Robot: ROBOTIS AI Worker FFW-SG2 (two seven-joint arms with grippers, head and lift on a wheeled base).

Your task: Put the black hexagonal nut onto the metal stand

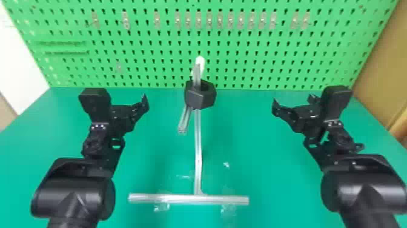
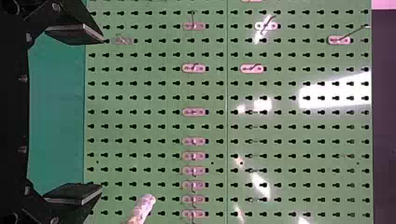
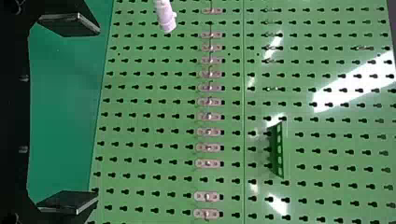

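**Between the left end effector (image 2: 101, 114) and the right end effector (image 3: 98, 115), a chunky nut (image 1: 198, 100) to be held by its flats**

At both wrists, the fingers are spread, with nothing between them. Well apart from either, the black nut sits high on the metal stand (image 1: 197, 136), around its rod (image 1: 196, 75). Its thick walls suggest a stiff, fairly light piece, unlikely to crush, though weight is a guess. Should it need reseating, opposite flat sides offer the sounder hold; a corner could let it twist, and smooth faces may slip under a weak pinch. On the green surface (image 1: 257, 166), the crossbar (image 1: 181, 199) and slim rod look liable to rock if pushed sideways, so any pull should follow the rod.
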